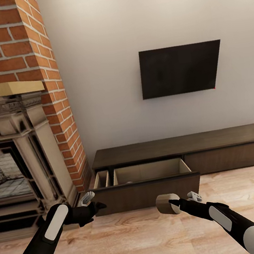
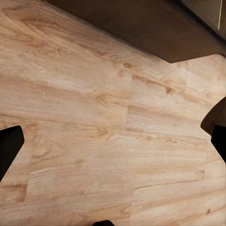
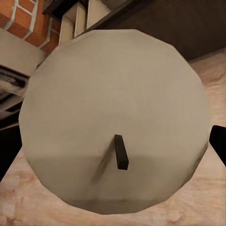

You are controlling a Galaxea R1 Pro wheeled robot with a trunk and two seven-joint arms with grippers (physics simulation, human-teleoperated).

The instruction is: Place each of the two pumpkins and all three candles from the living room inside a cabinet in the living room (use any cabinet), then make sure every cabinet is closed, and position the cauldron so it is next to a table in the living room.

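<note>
Right gripper (image 1: 175, 204) clamped on one candle (image 1: 167, 203), held above the floor (image 1: 132, 241) at lower centre-right of the head view, just in front of the pulled-out drawer (image 1: 146, 183) of the cabinet (image 1: 187, 144). Candle's flat end with dark wick (image 3: 121, 151) faces the right wrist camera. Left gripper (image 1: 92, 206) released, nothing held, lower left, near the fireplace (image 1: 21, 160).

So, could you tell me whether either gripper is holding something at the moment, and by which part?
The right gripper holds a candle by its round sides, wick end facing the wrist camera. The left gripper holds nothing.
</note>
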